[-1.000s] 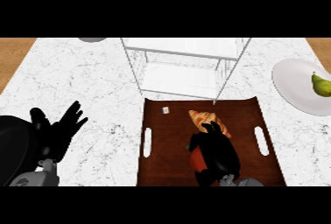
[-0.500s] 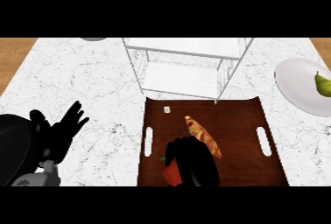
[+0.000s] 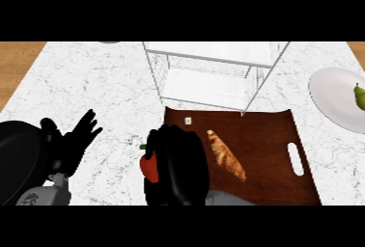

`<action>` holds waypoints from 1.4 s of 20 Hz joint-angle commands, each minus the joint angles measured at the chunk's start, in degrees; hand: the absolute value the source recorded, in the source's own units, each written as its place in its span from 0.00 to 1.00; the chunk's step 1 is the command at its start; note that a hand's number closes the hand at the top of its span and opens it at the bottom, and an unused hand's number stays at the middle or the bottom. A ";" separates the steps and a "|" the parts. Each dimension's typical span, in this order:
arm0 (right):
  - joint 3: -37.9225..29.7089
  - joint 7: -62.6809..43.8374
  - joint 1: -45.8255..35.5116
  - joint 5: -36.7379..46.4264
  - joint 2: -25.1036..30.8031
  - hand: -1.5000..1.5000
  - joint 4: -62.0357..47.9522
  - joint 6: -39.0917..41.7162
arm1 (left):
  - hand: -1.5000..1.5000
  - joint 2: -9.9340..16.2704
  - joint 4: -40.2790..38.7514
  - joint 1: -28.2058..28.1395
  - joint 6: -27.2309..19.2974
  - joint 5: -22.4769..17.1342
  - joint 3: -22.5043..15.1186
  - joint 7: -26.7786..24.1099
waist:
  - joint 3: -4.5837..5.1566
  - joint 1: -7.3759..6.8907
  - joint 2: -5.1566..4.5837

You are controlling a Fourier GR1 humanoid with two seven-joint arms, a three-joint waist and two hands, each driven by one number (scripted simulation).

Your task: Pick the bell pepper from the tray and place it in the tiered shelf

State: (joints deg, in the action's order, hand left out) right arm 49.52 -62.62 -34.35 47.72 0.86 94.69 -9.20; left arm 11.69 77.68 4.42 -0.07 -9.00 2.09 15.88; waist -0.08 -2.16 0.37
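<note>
The red bell pepper [image 3: 149, 168] with its green stem shows at the left side of my right hand [image 3: 179, 164], whose fingers are curled round it. Hand and pepper sit over the left edge of the brown tray [image 3: 267, 137], partly above the marble counter. The white wire tiered shelf [image 3: 214, 72] stands just beyond the tray, straight ahead of the hand. Most of the pepper is hidden by the fingers. My left hand [image 3: 71, 144] rests open at the lower left, fingers up.
A baguette [image 3: 227, 155] lies on the tray right of my hand, and a small white item [image 3: 188, 120] sits near the tray's far left corner. A white plate [image 3: 331, 99] with a green pear [image 3: 358, 96] is at the right edge.
My right hand has carried the pepper from the tray's middle to its left edge and a little toward the shelf, uncovering the baguette. The left hand has stayed still.
</note>
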 commanded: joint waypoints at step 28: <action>-43.52 -8.24 -50.42 -1.12 2.53 1.00 -20.69 15.86 | 0.50 -1.27 -2.13 -1.93 -0.96 1.54 0.44 -1.11 | 0.15 1.95 -0.34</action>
State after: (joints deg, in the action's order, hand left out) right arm 9.93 -65.42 -81.03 47.45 2.79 77.49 3.10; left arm 11.67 78.90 2.70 -0.57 -8.49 3.23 15.47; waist -0.13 -0.47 0.34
